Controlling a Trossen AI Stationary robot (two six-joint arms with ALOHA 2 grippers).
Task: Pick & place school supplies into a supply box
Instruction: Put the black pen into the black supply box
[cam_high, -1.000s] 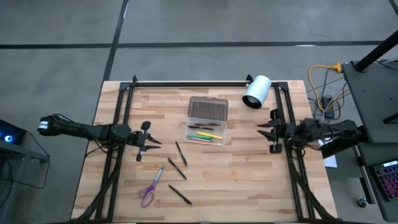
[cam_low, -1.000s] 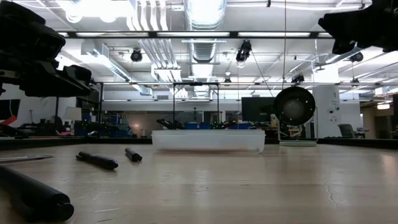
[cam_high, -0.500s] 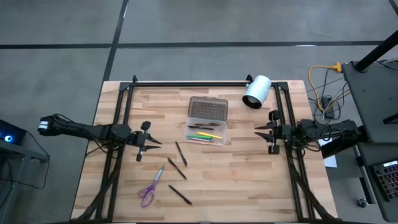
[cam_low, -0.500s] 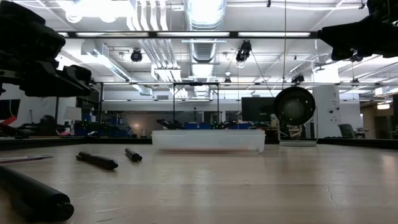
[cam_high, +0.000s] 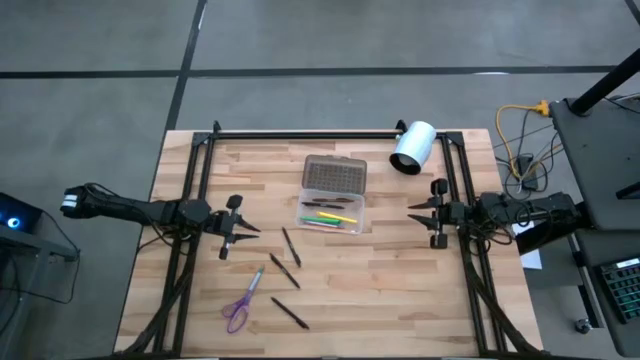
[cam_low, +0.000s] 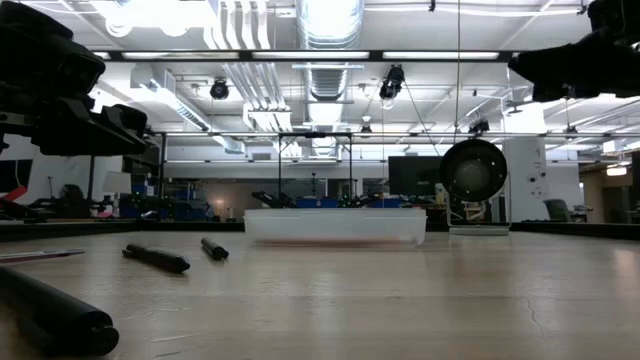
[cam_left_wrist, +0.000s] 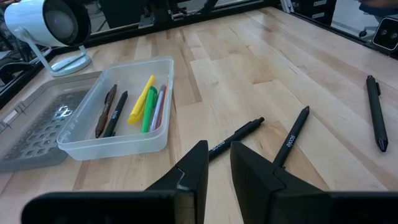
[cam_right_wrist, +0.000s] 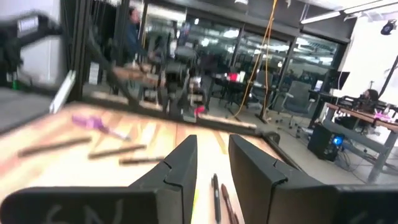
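The clear supply box (cam_high: 307, 212) rests flat on the table's middle, its dotted lid (cam_high: 335, 175) lying open toward the far edge. Green, yellow, brown and black pens (cam_left_wrist: 147, 106) lie inside it. Three black pens (cam_high: 288, 246) (cam_high: 284, 271) (cam_high: 289, 313) and purple-handled scissors (cam_high: 238, 311) lie loose on the wood left of and nearer than the box. My left gripper (cam_high: 250, 229) (cam_left_wrist: 219, 165) hovers left of the box, narrowly open. My right gripper (cam_high: 412, 213) (cam_right_wrist: 212, 158) hovers right of the box, narrowly open and pointing at it.
A white cylinder lamp (cam_high: 413, 148) stands at the table's far right corner, beyond the box. Black frame rails (cam_high: 196, 200) run along the left, right and far sides. Bare wood lies between the box and my right gripper and along the near right.
My right gripper has moved a little lower. My left arm and all supplies have stayed where they were.
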